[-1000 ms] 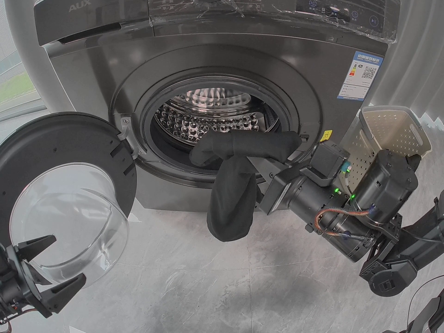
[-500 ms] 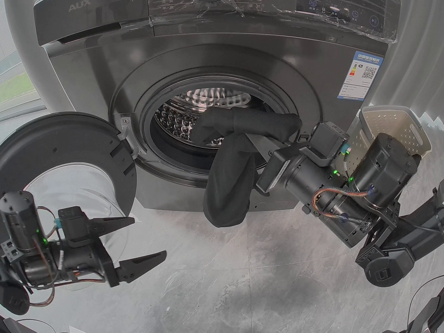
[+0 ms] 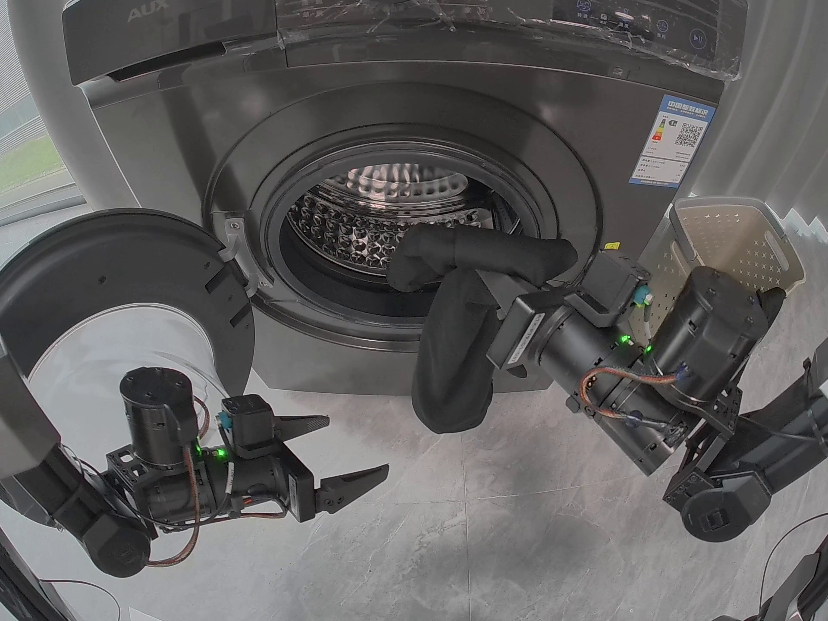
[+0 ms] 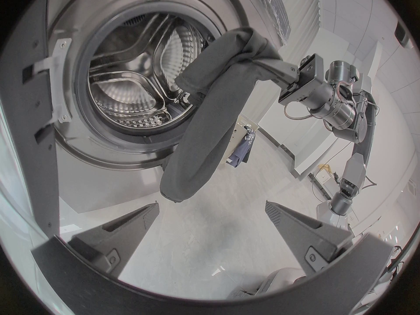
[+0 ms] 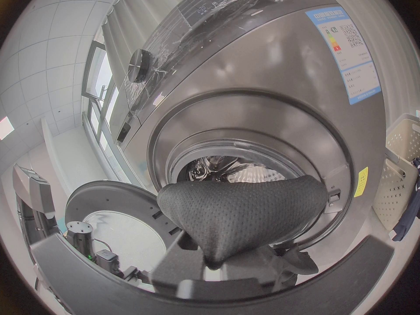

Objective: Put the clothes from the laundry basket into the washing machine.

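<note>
Since the earlier frames the left arm has swung down from the left toward the middle of the floor, and the right arm has carried its load slightly rightward and lower.

Beyond the right pincer [image 3: 493,291], the washing machine [image 3: 172,131] stands with its drum mouth [image 3: 379,217] open and bare above the cloth. Its door [image 3: 112,286] is swung wide, just behind the left pincer [image 3: 357,446]. The laundry basket [image 3: 733,235] stands behind the right arm, beside the machine, with a dark blue cloth [image 5: 411,215] over its rim.

The black garment [image 3: 457,364] is draped over the right pincer, which is closed on it, fingers buried in the fabric. Its short upper fold lies roughly level, pointing from the pincer into the lower right of the drum mouth and resting near the rim. Its long part hangs straight down below the pincer, long axis vertical, in front of the machine's lower panel, its end clear of the floor [image 3: 517,519].

The left pincer hovers low over the floor, spread wide and holding nothing, pointing toward the hanging end, well apart from it.
</note>
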You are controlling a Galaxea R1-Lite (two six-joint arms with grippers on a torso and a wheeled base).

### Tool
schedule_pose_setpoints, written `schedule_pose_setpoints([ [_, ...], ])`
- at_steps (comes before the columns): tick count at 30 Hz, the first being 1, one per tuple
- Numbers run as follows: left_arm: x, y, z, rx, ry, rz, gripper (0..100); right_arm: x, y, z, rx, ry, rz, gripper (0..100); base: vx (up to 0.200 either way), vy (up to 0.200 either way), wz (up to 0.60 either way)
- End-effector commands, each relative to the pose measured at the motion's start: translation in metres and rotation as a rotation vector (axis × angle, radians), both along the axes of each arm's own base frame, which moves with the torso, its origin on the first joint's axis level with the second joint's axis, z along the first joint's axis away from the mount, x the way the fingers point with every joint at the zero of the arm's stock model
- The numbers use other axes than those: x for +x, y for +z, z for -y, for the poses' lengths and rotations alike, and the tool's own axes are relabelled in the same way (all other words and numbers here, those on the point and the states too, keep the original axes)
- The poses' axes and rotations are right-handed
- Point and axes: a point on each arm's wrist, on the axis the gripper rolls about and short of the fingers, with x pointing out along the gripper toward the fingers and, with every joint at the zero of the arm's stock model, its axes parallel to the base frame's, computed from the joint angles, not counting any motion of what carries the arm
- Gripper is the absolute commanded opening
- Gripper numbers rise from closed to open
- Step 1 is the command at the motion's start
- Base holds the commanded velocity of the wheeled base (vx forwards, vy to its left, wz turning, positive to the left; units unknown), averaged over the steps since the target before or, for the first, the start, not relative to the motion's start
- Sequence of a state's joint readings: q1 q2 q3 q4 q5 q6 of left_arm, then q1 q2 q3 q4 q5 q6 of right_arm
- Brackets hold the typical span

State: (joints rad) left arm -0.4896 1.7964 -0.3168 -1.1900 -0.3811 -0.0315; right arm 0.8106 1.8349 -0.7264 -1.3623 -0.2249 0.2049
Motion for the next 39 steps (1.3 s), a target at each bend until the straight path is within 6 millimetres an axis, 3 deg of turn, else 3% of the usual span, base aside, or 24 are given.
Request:
schedule_pose_setpoints([
  [1, 0.007, -0.018, 0.009, 0.021, -0.01, -0.048, 100, -0.009, -0.001, 0.001, -0.002, 0.03, -0.002, 0, 0.0, 0.0, 0.0],
  [11, 0.025, -0.039, 0.018, 0.028, 0.004, -0.053, 100, -0.022, 0.007, -0.007, 0.031, 0.128, 0.031, 0, 0.0, 0.0, 0.0],
  [27, 0.075, -0.058, 0.044, -0.034, 0.052, 0.038, 100, -0.031, 0.007, -0.007, 0.036, 0.15, 0.037, 0, 0.0, 0.0, 0.0],
  [33, 0.065, -0.058, 0.055, -0.037, 0.014, 0.038, 100, -0.032, 0.011, -0.006, 0.044, 0.149, 0.046, 0, 0.0, 0.0, 0.0],
  [39, 0.071, -0.06, 0.06, -0.044, 0.023, 0.046, 100, -0.033, 0.012, -0.007, 0.048, 0.155, 0.05, 0, 0.0, 0.0, 0.0],
])
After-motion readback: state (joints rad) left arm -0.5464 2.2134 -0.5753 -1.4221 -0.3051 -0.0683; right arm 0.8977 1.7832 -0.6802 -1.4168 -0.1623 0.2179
